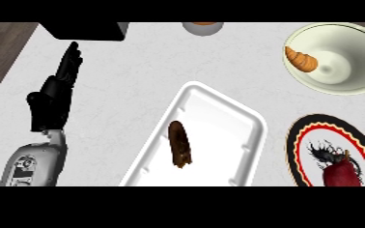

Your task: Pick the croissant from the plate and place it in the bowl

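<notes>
Only the left robot hand (55, 89) showed, at the left side of the bench (135, 72), released, its fingers straight and pointing up; it seemed to be resting, holding nothing. The right one was not visible. The croissant (302, 60) lay already inside the bowl (317, 84), against its left wall, well apart from that hand, so I judged the placing was done. The plate (301, 140) at the right edge kept only a red thing (342, 173). Between them stood a white tray (214, 101) with a brown piece (179, 144).
</notes>
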Robot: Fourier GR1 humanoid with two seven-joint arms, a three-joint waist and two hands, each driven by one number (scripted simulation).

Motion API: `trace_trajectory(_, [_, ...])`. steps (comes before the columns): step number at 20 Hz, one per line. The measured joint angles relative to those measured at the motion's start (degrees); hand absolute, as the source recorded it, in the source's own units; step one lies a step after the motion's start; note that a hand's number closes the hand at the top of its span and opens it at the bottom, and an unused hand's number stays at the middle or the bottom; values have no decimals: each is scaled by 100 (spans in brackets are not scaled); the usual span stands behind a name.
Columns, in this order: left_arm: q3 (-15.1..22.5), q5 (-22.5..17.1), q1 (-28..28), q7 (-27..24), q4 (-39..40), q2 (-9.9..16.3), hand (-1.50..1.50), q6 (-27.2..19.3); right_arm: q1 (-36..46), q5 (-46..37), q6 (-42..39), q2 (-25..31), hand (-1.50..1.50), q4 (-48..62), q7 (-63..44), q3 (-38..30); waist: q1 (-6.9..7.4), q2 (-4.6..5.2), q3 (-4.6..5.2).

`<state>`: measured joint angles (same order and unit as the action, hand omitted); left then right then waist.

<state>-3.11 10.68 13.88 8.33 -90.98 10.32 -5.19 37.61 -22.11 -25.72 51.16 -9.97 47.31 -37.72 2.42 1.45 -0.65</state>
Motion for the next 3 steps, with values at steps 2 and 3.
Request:
trace_trajectory(2, [-18, -15, -24, -27, -2, 15, 0, 16, -81, 28, -24, 16, -150, -55, 25, 13, -5, -6, 0])
trace_trajectory(3, [-40, -34, -29, -21, -8, 37, 0, 35, -139, 38, -19, -5, -150, -83, 58, 25, -8, -10, 0])
